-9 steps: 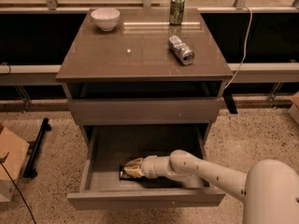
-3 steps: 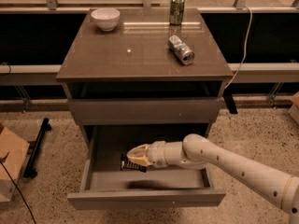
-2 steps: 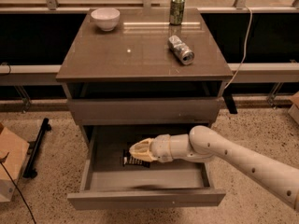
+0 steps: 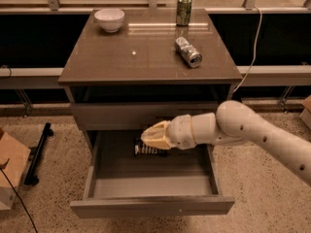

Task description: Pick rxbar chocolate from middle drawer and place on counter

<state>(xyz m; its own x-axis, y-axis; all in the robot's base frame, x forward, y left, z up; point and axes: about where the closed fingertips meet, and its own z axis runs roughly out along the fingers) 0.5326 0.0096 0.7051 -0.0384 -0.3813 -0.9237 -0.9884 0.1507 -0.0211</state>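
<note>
Gripper (image 4: pixel 154 136) over the open drawer (image 4: pixel 150 205), below the front edge of the table (image 4: pixel 146 57), jaws apparently clamped on the bar (image 4: pixel 145 150); placing it on top remains.

Looking like a lab area: speckled floor (image 4: pixel 43 198), cable (image 4: pixel 252 47) hanging upper right, cardboard box (image 4: pixel 9 169) sitting lower left; gripper (image 4: pixel 148 137) hovering mid-frame over open drawer (image 4: pixel 150 205).

The counter (image 4: pixel 146 62) bears bowl (image 4: pixel 109 19), green can (image 4: pixel 183 9) and lying silver can (image 4: pixel 188 52); tool (image 4: pixel 147 139) holds rxbar chocolate (image 4: pixel 146 150) over open drawer (image 4: pixel 150 205).
</note>
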